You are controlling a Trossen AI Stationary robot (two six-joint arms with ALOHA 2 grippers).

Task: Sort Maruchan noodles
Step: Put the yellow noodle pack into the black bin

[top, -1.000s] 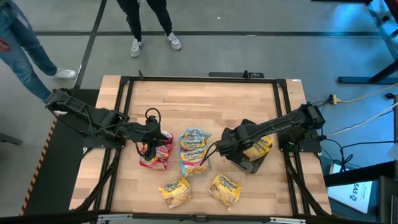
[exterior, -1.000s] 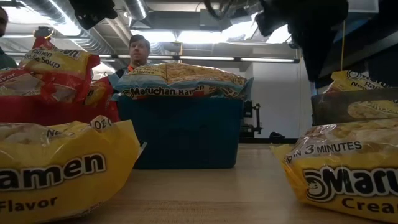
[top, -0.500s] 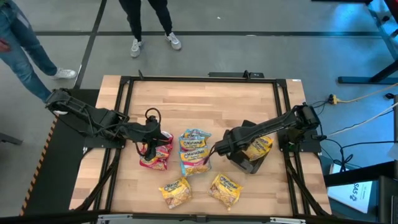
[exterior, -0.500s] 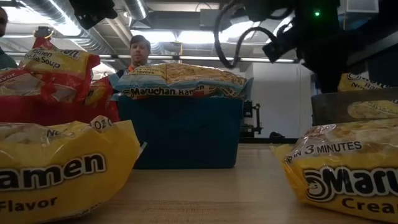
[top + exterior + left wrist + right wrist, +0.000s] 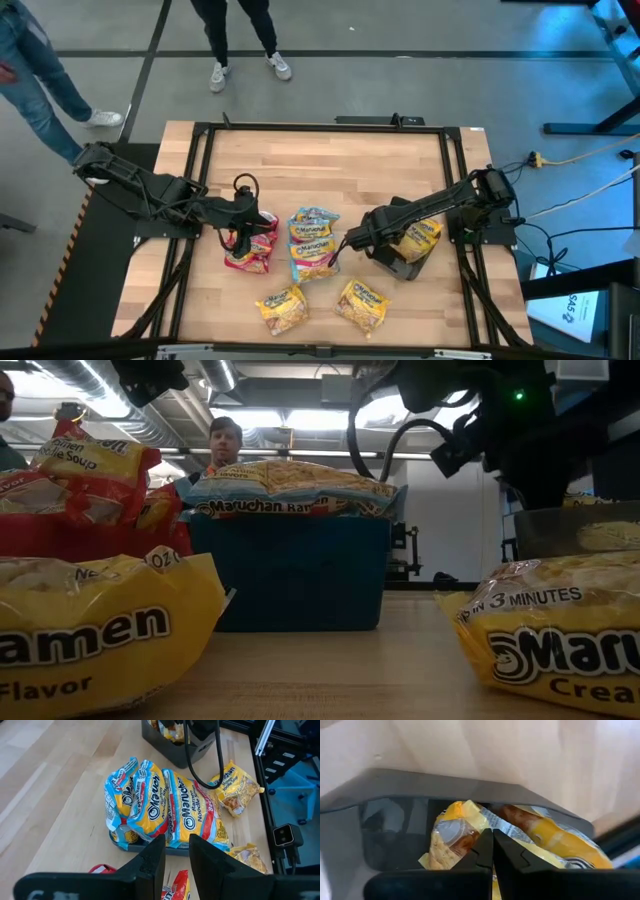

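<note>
Wooden table [image 5: 330, 170]; teal tray [image 5: 285, 572] between yellow packets [image 5: 95, 630]

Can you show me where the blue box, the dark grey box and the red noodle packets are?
Teal plastic tray [image 5: 290, 575]: low view, its front wall.
Dark grey plastic tray [image 5: 385, 827]: right wrist view, its inner wall.
Red crinkly Maruchan noodle packets [image 5: 255, 245]: high view, pile's middle.

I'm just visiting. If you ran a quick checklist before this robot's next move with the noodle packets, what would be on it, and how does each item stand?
1. Right gripper empty: ok, fingers shut, nothing between them.
2. Right gripper over the dark grey tray: ok; yellow packets lie inside.
3. Two loose yellow packets left on the table: not ok, unsorted.
4. Blue-edged packets stacked on the teal tray: ok.
5. Left gripper holding anything: cannot tell; it hangs over the red packets.
6. People away from the arms: ok.
</note>
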